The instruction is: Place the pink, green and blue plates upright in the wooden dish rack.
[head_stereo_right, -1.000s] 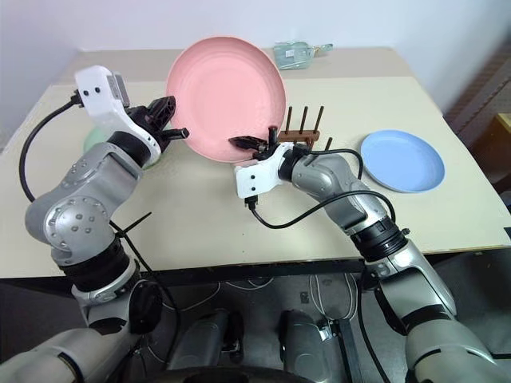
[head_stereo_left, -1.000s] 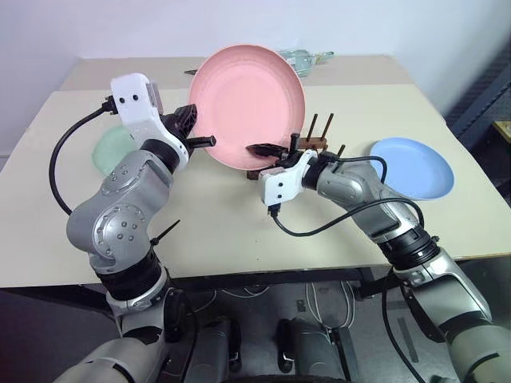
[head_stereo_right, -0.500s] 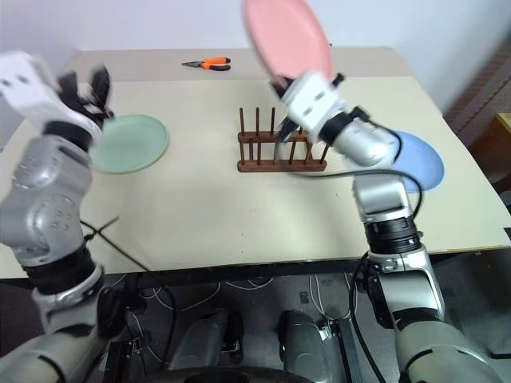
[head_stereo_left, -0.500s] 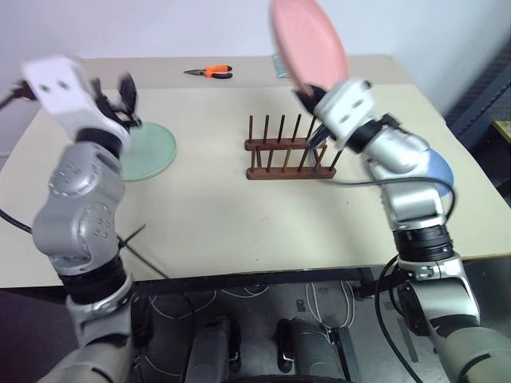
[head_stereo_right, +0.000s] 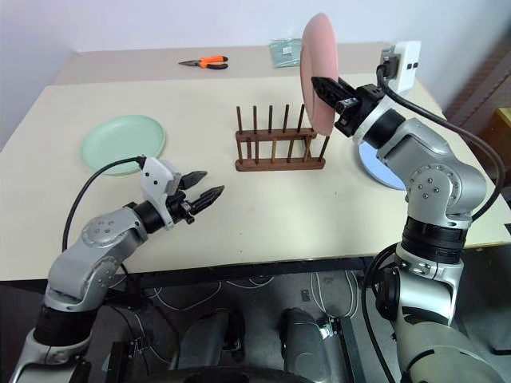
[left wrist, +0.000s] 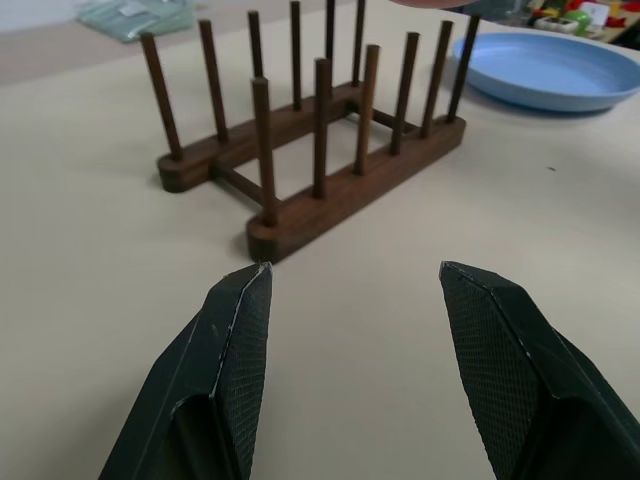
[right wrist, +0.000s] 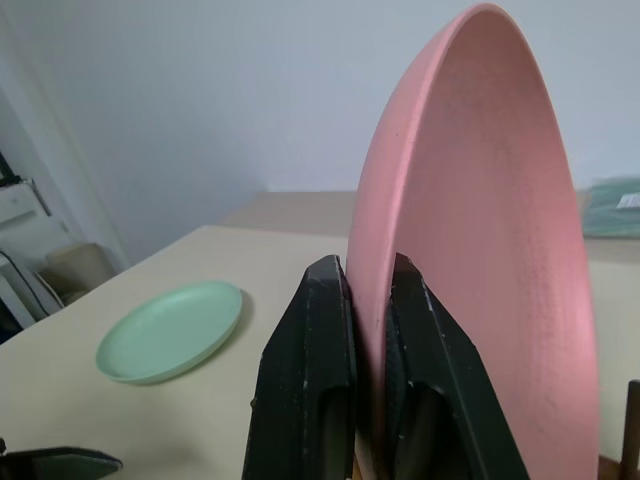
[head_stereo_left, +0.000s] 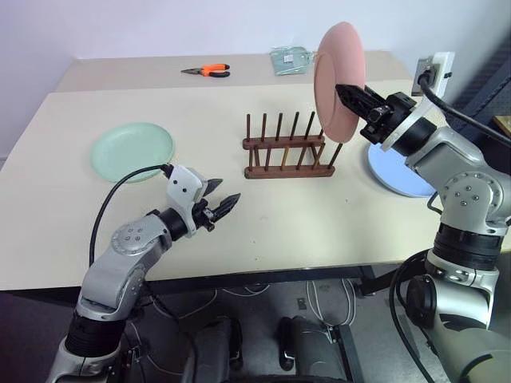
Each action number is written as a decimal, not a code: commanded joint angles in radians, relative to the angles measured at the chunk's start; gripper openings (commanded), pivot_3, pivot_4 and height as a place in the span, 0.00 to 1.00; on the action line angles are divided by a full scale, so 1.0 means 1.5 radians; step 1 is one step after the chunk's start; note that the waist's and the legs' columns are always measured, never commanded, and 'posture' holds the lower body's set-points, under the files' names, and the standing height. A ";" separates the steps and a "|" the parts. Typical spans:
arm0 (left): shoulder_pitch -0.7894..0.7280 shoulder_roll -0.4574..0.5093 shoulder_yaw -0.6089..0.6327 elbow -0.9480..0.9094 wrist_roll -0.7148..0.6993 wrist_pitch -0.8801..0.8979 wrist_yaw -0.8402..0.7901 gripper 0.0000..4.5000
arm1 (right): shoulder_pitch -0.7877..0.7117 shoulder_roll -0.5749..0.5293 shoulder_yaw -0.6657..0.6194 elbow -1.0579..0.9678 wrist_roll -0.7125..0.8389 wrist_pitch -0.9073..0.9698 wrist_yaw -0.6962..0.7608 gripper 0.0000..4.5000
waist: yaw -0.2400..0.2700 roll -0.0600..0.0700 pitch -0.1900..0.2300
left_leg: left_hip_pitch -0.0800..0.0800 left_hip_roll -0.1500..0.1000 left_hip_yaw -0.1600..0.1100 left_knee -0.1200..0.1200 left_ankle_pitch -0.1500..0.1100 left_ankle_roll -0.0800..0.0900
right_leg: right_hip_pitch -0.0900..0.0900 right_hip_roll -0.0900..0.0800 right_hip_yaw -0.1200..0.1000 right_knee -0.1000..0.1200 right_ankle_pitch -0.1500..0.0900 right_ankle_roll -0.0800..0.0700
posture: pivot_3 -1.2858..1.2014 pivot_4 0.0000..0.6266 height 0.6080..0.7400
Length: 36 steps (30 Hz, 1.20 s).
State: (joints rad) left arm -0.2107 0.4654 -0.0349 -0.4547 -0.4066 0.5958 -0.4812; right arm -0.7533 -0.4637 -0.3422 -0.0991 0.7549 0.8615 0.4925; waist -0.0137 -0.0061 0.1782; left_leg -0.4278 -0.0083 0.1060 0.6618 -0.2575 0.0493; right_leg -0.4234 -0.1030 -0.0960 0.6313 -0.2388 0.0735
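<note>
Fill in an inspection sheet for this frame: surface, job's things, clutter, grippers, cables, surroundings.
Surface: beige table.
Job's things: dark brown wooden peg rack empty; round pink plate held on edge above its right end; round green plate flat at left; round blue plate flat at right.
Clutter: orange-handled pliers and clear packet at far edge.
Grippers: left gripper open, empty; right gripper shut on pink plate.
Cables: black wrist cables on both arms.
Surroundings: pale wall.

Left gripper point(head_stereo_left: 222, 200): arm low at 8 o'clock, black fingers parted, pointing level. Right gripper point(head_stereo_left: 351, 92): arm raised at 2 o'clock, fingers clamped tight.
</note>
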 commanded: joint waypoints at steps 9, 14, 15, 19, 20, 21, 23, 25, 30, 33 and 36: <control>0.009 -0.006 0.015 -0.032 0.002 -0.001 0.011 0.60 | -0.080 -0.015 -0.041 0.157 0.031 0.043 -0.035 0.00 | 0.000 0.000 0.000 | 0.000 0.000 0.000 0.001 0.000 0.001 | 0.000 0.000 0.000 0.000 0.000 0.000 | 0.52 0.24 1.00; 0.015 -0.022 0.031 -0.036 -0.008 0.006 0.029 0.80 | -0.081 -0.021 -0.002 0.161 -0.025 -0.024 -0.024 0.25 | 0.001 0.000 0.000 | 0.000 0.000 0.001 0.001 0.000 0.001 | 0.000 0.001 0.000 0.000 0.000 0.000 | 0.52 0.24 1.00; 0.012 -0.029 0.039 -0.034 -0.008 0.007 0.039 0.90 | -0.080 -0.024 0.010 0.158 -0.048 -0.052 -0.022 0.36 | 0.002 0.000 0.000 | 0.000 0.000 0.001 0.001 0.000 0.001 | 0.000 0.001 0.000 0.000 0.000 0.000 | 0.52 0.24 1.00; -0.023 -0.068 0.100 0.007 -0.009 0.016 0.109 1.00 | -0.076 -0.046 0.069 0.150 -0.163 -0.199 -0.010 0.57 | 0.003 0.000 0.000 | -0.001 0.000 0.001 0.001 0.000 0.001 | 0.000 0.001 0.000 0.000 0.000 0.001 | 0.52 0.24 1.00; -0.033 -0.076 0.115 0.016 -0.008 0.014 0.123 1.00 | -0.078 -0.050 0.074 0.153 -0.179 -0.223 -0.009 0.57 | 0.003 0.000 0.000 | -0.001 0.000 0.001 0.001 0.000 0.001 | 0.000 0.001 0.000 0.000 0.000 0.001 | 0.52 0.24 1.00; -0.052 -0.089 0.143 0.032 -0.011 0.022 0.156 1.00 | -0.082 -0.054 0.076 0.155 -0.199 -0.253 -0.015 0.57 | 0.002 0.000 0.000 | -0.001 0.000 0.001 0.001 0.000 0.001 | 0.000 0.001 0.000 0.000 0.000 0.001 | 0.52 0.24 1.00; -0.098 -0.111 0.207 0.077 -0.006 0.029 0.233 1.00 | -0.090 -0.064 0.084 0.151 -0.248 -0.327 -0.028 0.57 | 0.002 0.000 0.000 | -0.001 0.000 0.001 0.001 0.000 0.001 | 0.000 0.001 0.000 0.000 0.000 0.001 | 0.52 0.24 1.00; -0.148 -0.121 0.283 0.144 0.006 0.074 0.337 1.00 | -0.093 -0.076 0.099 0.134 -0.292 -0.394 -0.024 0.57 | 0.002 0.000 0.000 | -0.001 0.000 0.001 0.002 0.000 0.001 | 0.000 0.001 0.000 0.001 0.000 0.001 | 0.52 0.24 1.00; -0.224 -0.115 0.431 0.264 -0.003 0.155 0.485 1.00 | -0.059 -0.089 0.174 0.009 -0.283 -0.444 0.098 0.57 | -0.001 0.000 0.000 | 0.000 0.000 0.001 0.001 0.000 0.001 | 0.000 0.002 0.000 0.000 0.000 0.002 | 0.52 0.24 1.00; -0.259 -0.104 0.458 0.312 -0.020 0.188 0.493 1.00 | -0.018 -0.089 0.230 -0.068 -0.264 -0.410 0.160 0.69 | 0.002 -0.002 0.000 | 0.000 0.001 0.000 0.002 0.000 0.001 | 0.001 0.003 0.000 0.000 0.000 0.002 | 0.52 0.24 1.00; -0.309 -0.091 0.472 0.402 -0.032 0.213 0.494 1.00 | 0.043 -0.081 0.311 -0.134 -0.286 -0.394 0.191 0.96 | 0.016 -0.005 -0.001 | 0.000 0.001 -0.001 0.003 0.000 0.000 | 0.002 0.003 -0.001 0.000 0.000 0.002 | 0.52 0.24 1.00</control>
State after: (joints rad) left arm -0.6345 0.3132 0.6589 0.1145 -0.4301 0.9054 0.2576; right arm -0.7088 -0.5887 0.0798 -0.2427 0.3372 0.2638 0.7527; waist 0.0098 -0.0143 0.1759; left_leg -0.4276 -0.0067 0.1050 0.6664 -0.2576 0.0498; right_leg -0.4195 -0.0991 -0.0970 0.6313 -0.2392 0.0760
